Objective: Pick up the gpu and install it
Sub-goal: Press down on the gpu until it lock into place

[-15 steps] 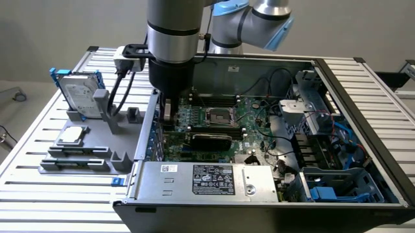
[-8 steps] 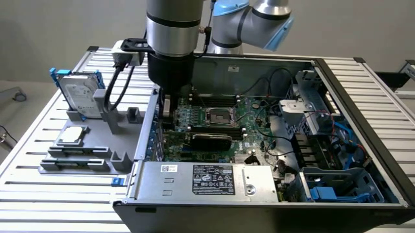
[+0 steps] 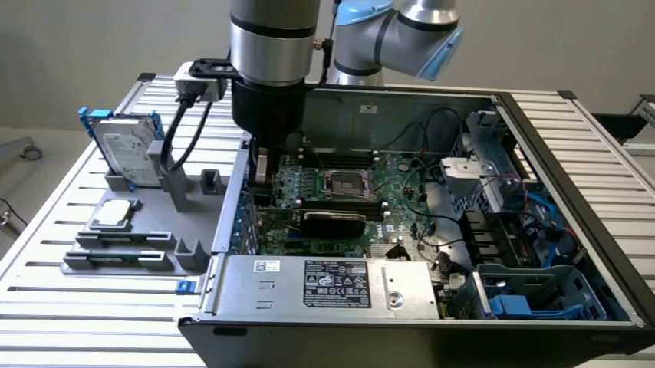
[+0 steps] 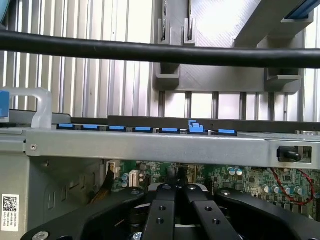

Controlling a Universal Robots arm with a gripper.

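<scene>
On the exterior view's left, a grey parts tray (image 3: 153, 222) sits on the slatted aluminium table (image 3: 61, 307). A silver hard drive in a blue frame (image 3: 123, 149) stands upright at its far end, and a small square CPU chip (image 3: 113, 213) lies nearer the front. Just right of the tray, the arm reaches down inside the open computer case (image 3: 573, 230), its gripper (image 3: 264, 172) low at the case's left wall over the green motherboard (image 3: 348, 192). In the wrist view the gripper's black fingers (image 4: 165, 210) are pressed together, clenched. Whether they pinch anything cannot be told. The gpu (image 3: 333, 221), its black cover showing, lies on the motherboard below the CPU socket (image 3: 343, 182), right of the gripper. The power supply (image 3: 327, 284) fills the left half of the case's near edge.
</scene>
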